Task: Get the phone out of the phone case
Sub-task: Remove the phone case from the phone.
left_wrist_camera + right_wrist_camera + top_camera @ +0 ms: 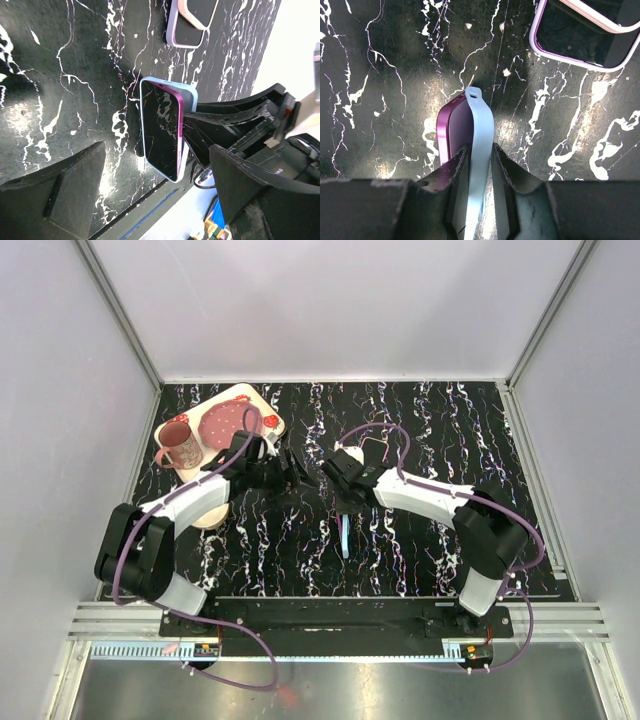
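A purple phone (160,130) stands on edge on the black marble table, partly peeled out of its light blue case (191,95). My right gripper (480,152) is shut on the case wall (480,120), with the phone (452,130) bulging out beside its left finger. In the top view the case shows as a thin blue strip (345,535) below the right gripper (338,490). My left gripper (160,200) is open, with its fingers wide on either side of the phone and not touching it; it sits near the table's middle (290,475).
A lilac case with a pinkish one on top (192,22) lies flat beyond the phone, and also shows in the right wrist view (585,35). A board (262,405) at the back left carries a pink plate (222,423) and a mug (180,445).
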### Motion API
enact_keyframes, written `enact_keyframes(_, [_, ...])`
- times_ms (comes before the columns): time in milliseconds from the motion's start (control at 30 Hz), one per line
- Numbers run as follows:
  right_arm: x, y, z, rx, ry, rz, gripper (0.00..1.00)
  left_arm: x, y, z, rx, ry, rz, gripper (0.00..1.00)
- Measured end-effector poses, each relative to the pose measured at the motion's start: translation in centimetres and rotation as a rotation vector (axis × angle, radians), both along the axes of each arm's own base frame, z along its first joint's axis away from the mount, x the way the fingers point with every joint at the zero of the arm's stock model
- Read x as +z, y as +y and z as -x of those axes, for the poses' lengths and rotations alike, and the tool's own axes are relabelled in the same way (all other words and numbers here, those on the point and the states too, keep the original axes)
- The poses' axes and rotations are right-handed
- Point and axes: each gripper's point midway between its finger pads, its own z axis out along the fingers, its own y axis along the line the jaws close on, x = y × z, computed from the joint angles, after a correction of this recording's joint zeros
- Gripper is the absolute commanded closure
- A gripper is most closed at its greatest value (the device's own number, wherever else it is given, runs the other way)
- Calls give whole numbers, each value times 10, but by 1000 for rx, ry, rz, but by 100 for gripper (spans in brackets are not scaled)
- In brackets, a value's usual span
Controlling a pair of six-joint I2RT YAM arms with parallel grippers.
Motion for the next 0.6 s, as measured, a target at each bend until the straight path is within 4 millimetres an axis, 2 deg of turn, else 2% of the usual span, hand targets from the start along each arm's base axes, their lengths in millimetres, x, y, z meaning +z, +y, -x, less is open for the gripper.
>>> enact_keyframes(167, [-5,1,-1,6,7,14,70,-18,-15,9,-39,56,-19,16])
enact_keyframes(367, [-11,2,-3,9,12,22,69,-38,-30,10,-52,135,-33,16])
enact_keyframes(600, [-13,3,-4,9,9,20,66,-44,-36,2,-14,172,-43,18])
